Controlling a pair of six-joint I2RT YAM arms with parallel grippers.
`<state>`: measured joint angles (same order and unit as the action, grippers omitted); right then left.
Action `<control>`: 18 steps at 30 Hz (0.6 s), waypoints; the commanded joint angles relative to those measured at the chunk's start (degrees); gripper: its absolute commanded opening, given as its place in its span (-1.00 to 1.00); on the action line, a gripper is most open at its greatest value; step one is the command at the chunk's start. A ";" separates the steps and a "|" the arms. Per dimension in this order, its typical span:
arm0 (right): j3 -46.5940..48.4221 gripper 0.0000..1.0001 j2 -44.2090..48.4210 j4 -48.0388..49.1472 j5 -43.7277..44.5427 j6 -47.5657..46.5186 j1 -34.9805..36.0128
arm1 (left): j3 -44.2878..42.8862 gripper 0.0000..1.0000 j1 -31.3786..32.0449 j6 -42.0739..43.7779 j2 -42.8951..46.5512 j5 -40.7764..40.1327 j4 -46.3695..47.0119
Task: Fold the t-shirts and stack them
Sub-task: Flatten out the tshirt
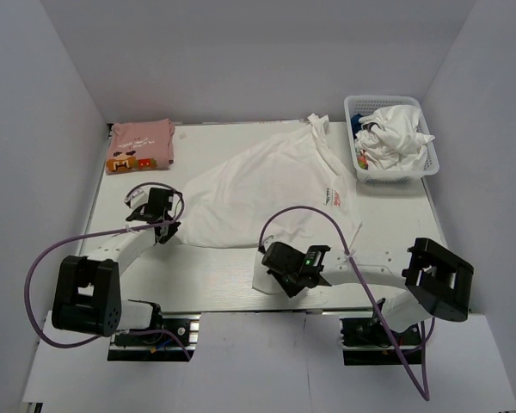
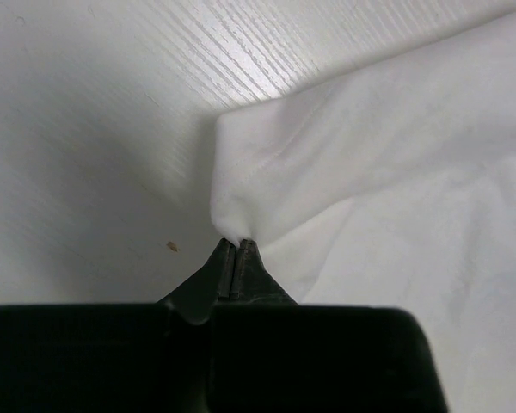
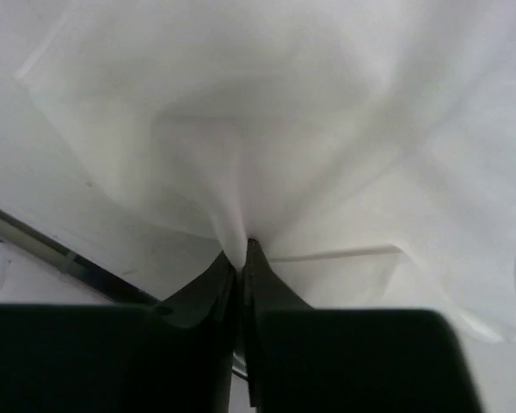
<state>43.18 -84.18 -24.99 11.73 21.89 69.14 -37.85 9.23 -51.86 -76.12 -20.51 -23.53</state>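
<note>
White cotton covers the middle of the table (image 1: 215, 288), where the white t-shirt (image 1: 275, 181) lies spread out and roughly flat, its far tip reaching toward the back edge just left of the basket (image 1: 431, 163), with a small red print (image 1: 335, 198) showing near its right side. The left gripper (image 2: 236, 247) sits at the shirt's near-left corner, its fingers pressed together and pinching the very tip of the cloth, which lifts in a small peak off the pale wood-grain tabletop. The right gripper (image 3: 244, 247) is at the shirt's near edge, close to the front of the table, its fingers likewise clamped on a fold of the white fabric, which puckers in creases toward the tips. The pink t-shirt (image 1: 139, 144) lies folded in the far-left corner, its orange-brown print facing up, well apart from the white one. The basket stands in the far-right corner and holds a crumpled heap of clothes (image 1: 394, 129), mostly white with a bit of blue
</note>
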 commanded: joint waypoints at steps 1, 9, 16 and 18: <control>-2.93 -1.00 -2.75 -3.47 6.78 7.09 0.38 | 0.76 -1.00 0.26 0.53 3.16 0.91 -0.03; 8.12 -1.00 10.17 -7.44 35.97 15.38 -3.13 | -5.20 -1.00 0.78 5.44 9.66 2.85 2.69; 21.67 -1.00 17.72 13.10 58.76 -12.60 -9.64 | -16.99 -1.00 0.78 8.35 14.59 3.21 3.93; 22.73 -1.00 20.80 24.29 57.71 -18.79 -10.43 | -20.15 -1.00 0.78 9.13 15.82 2.41 5.41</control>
<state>62.50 -67.72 -18.61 60.49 18.28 59.64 -53.49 9.93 -44.91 -63.88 -17.19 -21.08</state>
